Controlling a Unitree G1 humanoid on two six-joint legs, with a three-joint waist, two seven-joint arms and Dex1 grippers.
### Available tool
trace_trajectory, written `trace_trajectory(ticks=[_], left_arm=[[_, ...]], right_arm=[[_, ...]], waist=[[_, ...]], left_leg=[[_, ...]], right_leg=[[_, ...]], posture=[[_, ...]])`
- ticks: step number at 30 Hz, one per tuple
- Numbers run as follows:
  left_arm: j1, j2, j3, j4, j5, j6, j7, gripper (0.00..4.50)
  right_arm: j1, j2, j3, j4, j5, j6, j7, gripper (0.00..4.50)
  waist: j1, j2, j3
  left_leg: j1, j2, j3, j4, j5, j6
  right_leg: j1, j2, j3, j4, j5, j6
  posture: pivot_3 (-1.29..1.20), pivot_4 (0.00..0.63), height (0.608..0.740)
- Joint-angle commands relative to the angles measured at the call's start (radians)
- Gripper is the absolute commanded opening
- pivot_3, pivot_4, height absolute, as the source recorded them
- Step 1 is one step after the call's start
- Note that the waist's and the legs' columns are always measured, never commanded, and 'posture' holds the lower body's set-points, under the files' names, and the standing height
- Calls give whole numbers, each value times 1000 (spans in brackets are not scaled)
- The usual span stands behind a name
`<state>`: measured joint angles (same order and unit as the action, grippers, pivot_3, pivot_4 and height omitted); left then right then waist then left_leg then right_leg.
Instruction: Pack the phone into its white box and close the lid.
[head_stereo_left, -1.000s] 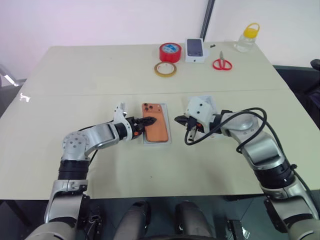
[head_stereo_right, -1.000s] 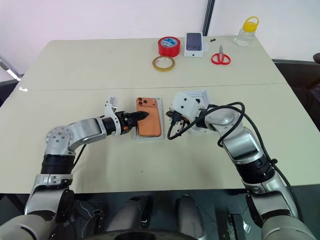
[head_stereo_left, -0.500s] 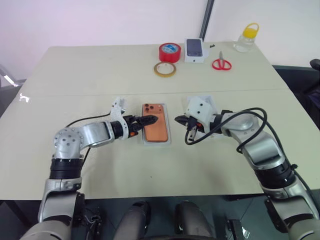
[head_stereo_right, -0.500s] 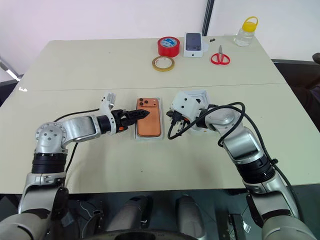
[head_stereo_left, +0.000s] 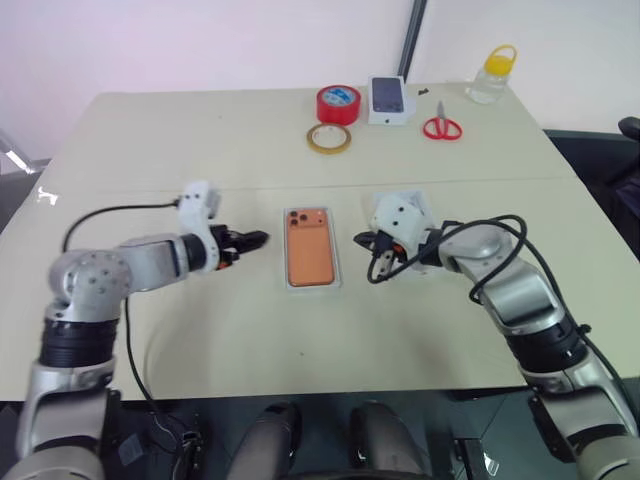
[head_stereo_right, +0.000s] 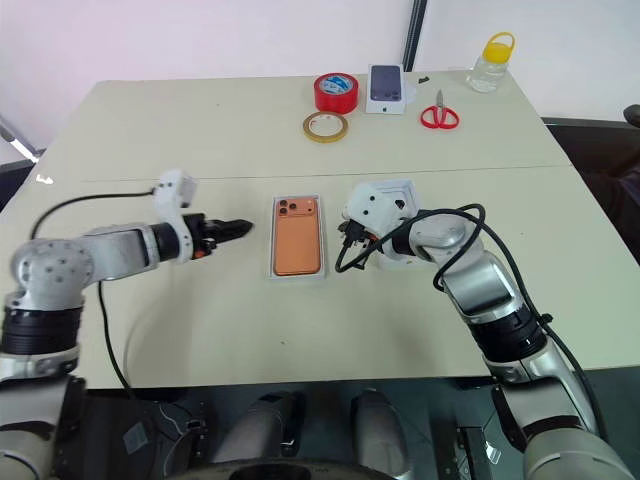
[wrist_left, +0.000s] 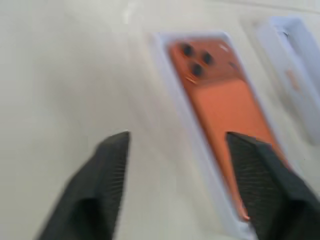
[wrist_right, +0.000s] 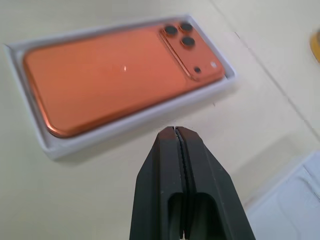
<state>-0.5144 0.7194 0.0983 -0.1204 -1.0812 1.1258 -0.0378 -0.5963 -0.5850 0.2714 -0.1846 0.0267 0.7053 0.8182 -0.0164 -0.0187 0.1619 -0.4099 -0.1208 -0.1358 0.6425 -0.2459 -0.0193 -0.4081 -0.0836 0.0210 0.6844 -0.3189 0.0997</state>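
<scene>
From the left eye, the phone (head_stereo_left: 311, 246) lies lens-side up inside the white box (head_stereo_left: 313, 285) at mid-desk (head_stereo_left: 200, 140), its long axis running away from the robot, cameras at the far end. The left claw (head_stereo_left: 250, 241) hangs off to the phone's left, apart from the box, tips aimed at it. The right claw (head_stereo_left: 367, 243) sits just beside the box's right edge, tips pointing toward it.

Over to the right eye: same layout, and behind the right claw's white housing a white piece lies on the desk — likely the lid (head_stereo_right: 408, 192), though it is mostly hidden. By my read that puts the lid on the right arm's side, so the right arm is the nearer one for fetching it. Far back sit tape rolls (head_stereo_right: 338, 91), a small phone carton (head_stereo_right: 387, 87), scissors (head_stereo_right: 438, 113) and a bottle (head_stereo_right: 492, 60).

Left wrist now: two dark fingers (wrist_left: 100, 185) spread with desk between them, pinching nothing; the boxed phone lies ahead and to one side.

Right wrist: fingers (wrist_right: 165, 185) pressed flat together, empty, with the box's long side straight ahead and a white corner close by.

Phone is in; the lid is still off, and I'd say it needs laying along that same long axis.
</scene>
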Motion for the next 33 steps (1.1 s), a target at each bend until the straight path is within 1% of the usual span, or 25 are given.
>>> trace_trajectory(ticks=[1, 3, 6, 9, 12, 17, 20, 27, 33], left_arm=[[12, 58, -79, -33, 177, -81, -118, 1069], [4, 69, -147, -35, 267, -114, -172, 22], [-25, 35, -188, -2, 336, -133, -230, 22], [-74, -1, -287, 59, 446, -162, -301, 22], [-116, -44, -347, 106, 524, -192, -366, 22], [-152, -94, -380, 131, 589, -193, -452, 22], [-165, -134, -440, 114, 619, -192, -522, 22], [-184, -239, -473, 108, 679, -170, -568, 22], [-200, -356, -527, 87, 714, -146, -598, 22]], right_arm=[[-55, 24, 20, 33, -22, 48, -32, 0], [-69, 34, 53, 62, -46, 52, -41, 0], [-92, 54, 96, 104, -80, 50, -61, 0], [-125, 79, 143, 173, -135, 25, -96, 0], [-157, 116, 163, 230, -154, 14, -111, 0], [-180, 151, 179, 246, -169, 6, -102, 0], [-177, 161, 190, 209, -169, 19, -86, 0], [-114, 119, 191, 83, -168, 73, -48, 0], [-24, 15, 158, -84, -155, 171, -18, 0]], waist=[[3, 0, 0], [6, 0, 0], [6, 0, 1], [4, 0, 1], [0, 0, 1], [-5, 0, 1], [-2, 0, 1], [8, 0, 1], [23, 0, 0]], left_leg=[[0, 0, 0, 0, 0, 0], [0, 0, 0, 0, 0, 0], [0, -1, 0, 0, 0, 0], [0, -1, 0, 0, 0, 0], [0, -1, 0, 0, 0, 0], [0, 0, 0, -1, 0, 0], [0, 0, 0, 0, 0, 0], [-1, -2, -1, 1, 0, 0], [-1, -3, -2, 2, -1, 1]], right_leg=[[0, 0, 0, 0, 0, 0], [0, 0, 0, -1, 0, 0], [1, -1, 0, -2, 0, 0], [0, -1, 0, -2, 0, 0], [0, -1, 0, -1, 0, 0], [-1, 0, 0, -1, 0, 0], [-1, 0, 0, 0, 0, 0], [1, -1, -1, -1, 0, 0], [2, -2, -2, -2, 0, 1]], posture=[[0, 150, 740], [0, 150, 740], [0, 150, 740], [0, 150, 740], [0, 150, 740], [0, 150, 740], [0, 150, 740], [0, 150, 740], [0, 150, 740]])
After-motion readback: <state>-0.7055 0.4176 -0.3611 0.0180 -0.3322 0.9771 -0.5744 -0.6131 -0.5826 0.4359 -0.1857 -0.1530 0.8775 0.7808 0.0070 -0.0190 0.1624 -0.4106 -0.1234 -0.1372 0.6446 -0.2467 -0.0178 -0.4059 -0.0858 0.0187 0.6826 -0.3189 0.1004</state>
